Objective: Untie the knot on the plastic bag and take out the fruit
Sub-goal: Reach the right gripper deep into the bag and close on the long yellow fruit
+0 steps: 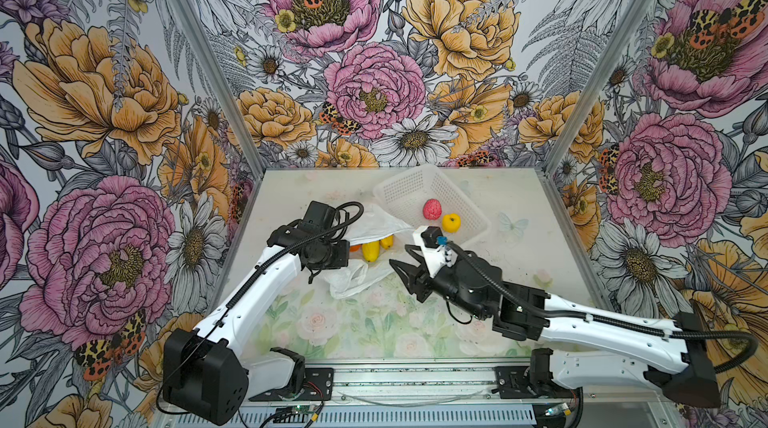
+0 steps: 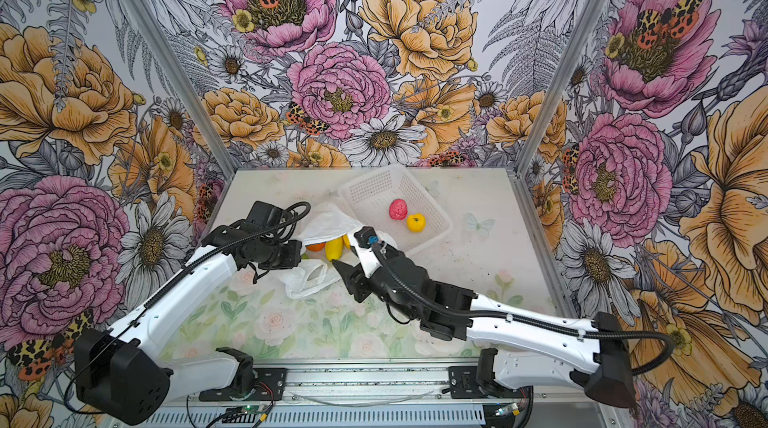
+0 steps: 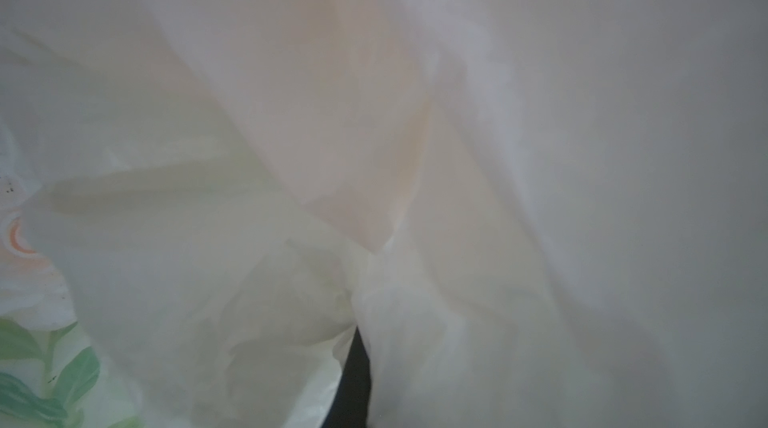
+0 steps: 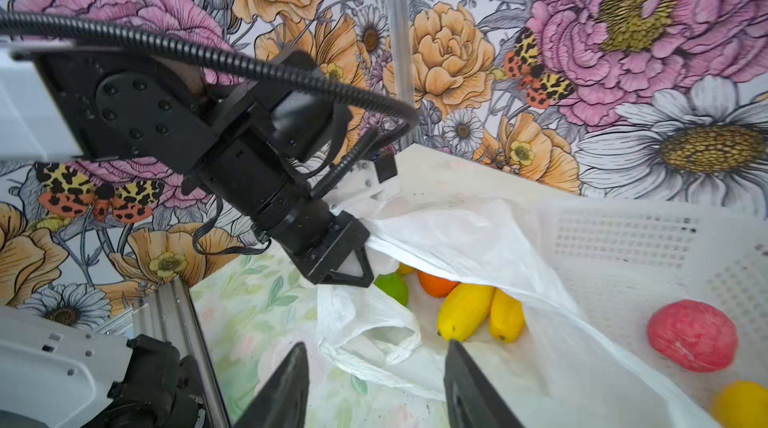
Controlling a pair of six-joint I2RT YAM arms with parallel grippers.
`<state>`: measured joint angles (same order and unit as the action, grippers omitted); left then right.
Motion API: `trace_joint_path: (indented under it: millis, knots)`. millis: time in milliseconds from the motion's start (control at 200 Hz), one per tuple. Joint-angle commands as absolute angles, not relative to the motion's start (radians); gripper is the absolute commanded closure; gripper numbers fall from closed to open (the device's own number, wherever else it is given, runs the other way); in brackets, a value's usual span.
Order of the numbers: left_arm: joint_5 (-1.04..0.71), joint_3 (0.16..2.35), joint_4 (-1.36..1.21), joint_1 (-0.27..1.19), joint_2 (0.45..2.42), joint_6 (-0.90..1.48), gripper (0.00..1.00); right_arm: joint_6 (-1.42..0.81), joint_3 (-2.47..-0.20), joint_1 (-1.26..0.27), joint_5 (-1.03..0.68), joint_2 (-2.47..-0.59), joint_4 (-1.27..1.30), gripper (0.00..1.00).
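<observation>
The basket (image 1: 409,187) sits back right, holding two of the fruit (image 1: 432,209). Just beside it, the plastic bag (image 4: 478,235) gapes, its upper film pinched by your left gripper (image 4: 365,266). Your right gripper (image 4: 376,343), jaws part-open and empty, is nearer: the yellow fruit (image 4: 463,311) lies just ahead, long axis roughly toward it, film overhead, basket wall close.

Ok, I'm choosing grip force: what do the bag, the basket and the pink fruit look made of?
The plastic bag: thin translucent white film, crumpled, slightly glossy. The basket: rigid white moulded plastic, matte, perforated lattice walls. The pink fruit: probably foam or soft plastic, matte, bumpy.
</observation>
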<state>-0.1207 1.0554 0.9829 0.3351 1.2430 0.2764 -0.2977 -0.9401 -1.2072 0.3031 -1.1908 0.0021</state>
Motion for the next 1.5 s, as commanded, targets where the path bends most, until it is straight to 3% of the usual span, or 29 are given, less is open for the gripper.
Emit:
trace_joint_path:
  millis: [0, 210, 380, 505, 751, 896, 1056, 1251, 1496]
  knots:
    - [-0.117, 1.048, 0.960, 0.325, 1.220, 0.260, 1.00, -0.308, -0.967, -1.204, 0.319, -1.343, 0.047, 0.51]
    - [-0.110, 1.046, 0.960, 0.318, 1.207, 0.262, 1.00, -0.432, -1.012, -1.114, 0.275, -1.638, 0.169, 0.68]
    - [-0.119, 1.044, 0.958, 0.316, 1.197, 0.260, 1.00, -0.497, -1.072, -1.037, 0.290, -1.826, 0.206, 0.69]
    - [-0.117, 1.043, 0.954, 0.314, 1.184, 0.260, 1.00, -0.514, -1.150, -0.994, 0.307, -1.952, 0.207, 0.60]
    - [-0.115, 1.039, 0.951, 0.316, 1.171, 0.262, 1.00, -0.525, -1.346, -0.949, 0.306, -2.143, 0.135, 0.30]
    - [-0.116, 1.040, 0.951, 0.317, 1.169, 0.262, 1.00, -0.526, -1.461, -0.928, 0.316, -2.232, 0.056, 0.26]
    - [-0.113, 1.040, 0.951, 0.315, 1.170, 0.264, 1.00, -0.516, -1.459, -0.922, 0.305, -2.230, 0.052, 0.44]
    - [-0.115, 1.039, 0.951, 0.304, 1.179, 0.264, 1.00, -0.474, -1.305, -0.937, 0.280, -2.055, 0.142, 0.60]
    - [-0.113, 1.038, 0.952, 0.294, 1.183, 0.266, 1.00, -0.440, -1.086, -0.998, 0.246, -1.791, 0.242, 0.70]
